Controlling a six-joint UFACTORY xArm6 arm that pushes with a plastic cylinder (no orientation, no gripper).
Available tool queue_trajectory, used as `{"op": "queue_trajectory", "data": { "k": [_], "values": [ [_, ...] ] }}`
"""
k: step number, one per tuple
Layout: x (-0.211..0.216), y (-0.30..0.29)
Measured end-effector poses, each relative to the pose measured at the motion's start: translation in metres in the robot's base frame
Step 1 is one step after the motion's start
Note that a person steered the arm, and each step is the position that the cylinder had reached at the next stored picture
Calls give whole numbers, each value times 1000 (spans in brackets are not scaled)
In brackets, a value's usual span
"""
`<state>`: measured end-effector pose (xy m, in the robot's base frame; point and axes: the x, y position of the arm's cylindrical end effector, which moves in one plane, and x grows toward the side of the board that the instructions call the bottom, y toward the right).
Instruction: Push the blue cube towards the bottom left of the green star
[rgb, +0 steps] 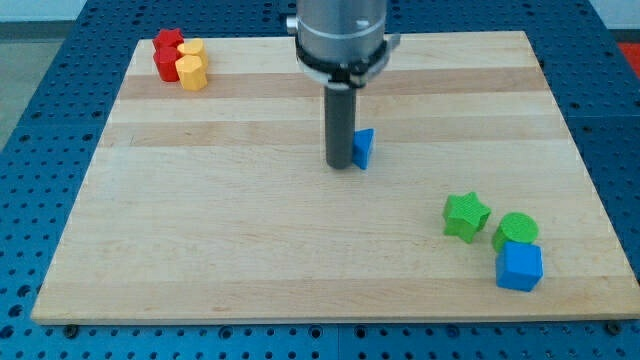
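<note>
The blue cube (519, 266) lies near the board's bottom right, touching the green round block (515, 230) just above it. The green star (466, 216) lies just to the left of the round block, up and left of the cube. My tip (340, 164) rests on the board near the middle, far up and left of the cube and the star. A second, smaller blue block (363, 148) sits right against the tip's right side, partly hidden by the rod.
A red star (167, 50) and two yellow blocks (191, 68) cluster at the board's top left corner. The wooden board (200, 220) lies on a blue perforated table (40, 110).
</note>
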<state>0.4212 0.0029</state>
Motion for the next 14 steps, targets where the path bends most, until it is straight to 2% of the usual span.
{"op": "queue_trajectory", "data": {
  "k": [1, 2, 3, 4, 6, 7, 8, 10, 11, 13, 14],
  "values": [
    [52, -19],
    [136, -12],
    [186, 57],
    [197, 101],
    [197, 234],
    [182, 259],
    [168, 247],
    [173, 192],
    [147, 170],
    [185, 89],
    [170, 68]
  ]
}}
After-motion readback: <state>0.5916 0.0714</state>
